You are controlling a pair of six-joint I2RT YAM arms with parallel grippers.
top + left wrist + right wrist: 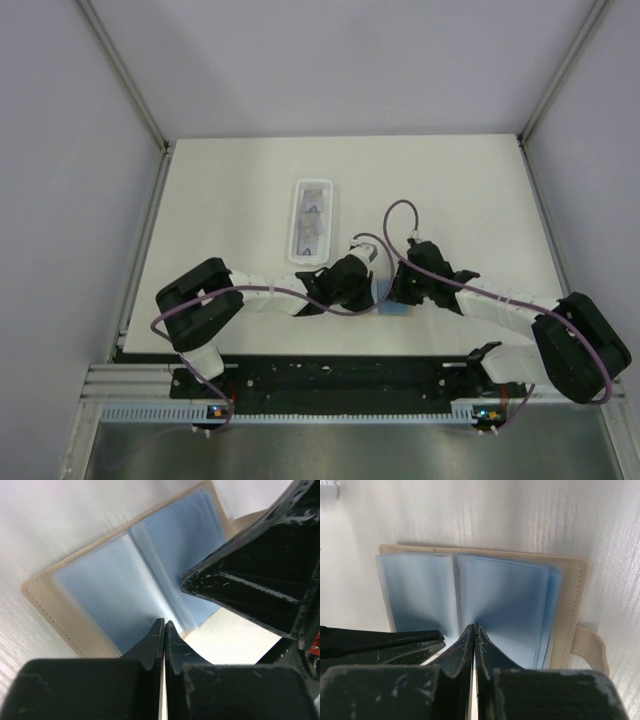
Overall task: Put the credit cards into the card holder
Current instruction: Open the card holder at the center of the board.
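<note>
Cards (312, 222) lie in clear tray (333, 220) mid-table, then L gripper (164, 626), jaws shut, tips at open holder's (100, 595) blue sleeves near table's front, w/ R gripper (473, 628) likewise shut at those sleeves from opp. side.

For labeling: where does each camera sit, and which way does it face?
Top external: above and behind, facing down at the table; left arm and right arm show.
Left wrist: on its arm, facing past the shut left gripper at the card holder.
Right wrist: same, past the shut right gripper.
Both wrists share the card holder.
</note>
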